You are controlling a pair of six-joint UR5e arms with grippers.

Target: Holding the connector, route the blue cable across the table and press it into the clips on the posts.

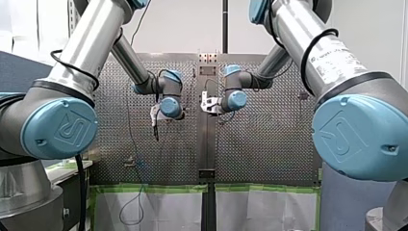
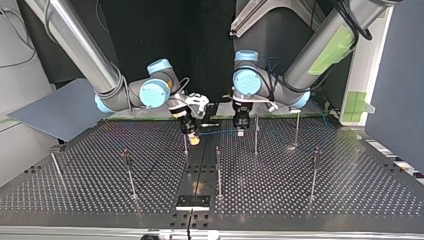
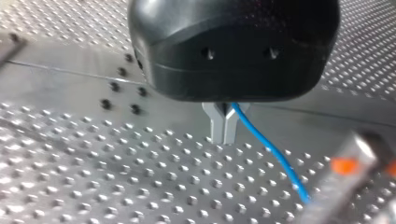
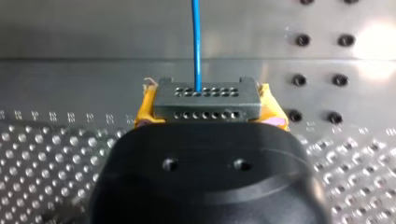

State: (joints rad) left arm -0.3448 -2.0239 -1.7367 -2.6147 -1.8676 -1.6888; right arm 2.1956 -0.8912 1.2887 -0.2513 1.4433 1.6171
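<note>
**Right wrist view: connector gripped, cable pinched, clip close ahead**

My right gripper [image 4: 208, 111] is clenched on the grey connector [image 4: 205, 100], yellow pads on both its sides. The blue cable [image 4: 196, 42] leaves it straight ahead.

In the left wrist view, my left gripper [image 3: 224, 128] has its metal fingers closed together, with the cable coming out from between them and running towards a post [image 3: 336, 196] with an orange clip [image 3: 344, 165].

In the top view, my left gripper sits at three o'clock of my right one, the cable strung between them just above the table [image 2: 350, 190]. A post [image 2: 256, 137] stands just beside it, again at three o'clock.

To do this well, I judge the connector hand should stay firm as an anchor. The left pinch should lead the cable level over the clip mouth and then press squarely down. A slack or twisted line would probably miss the clip.
</note>
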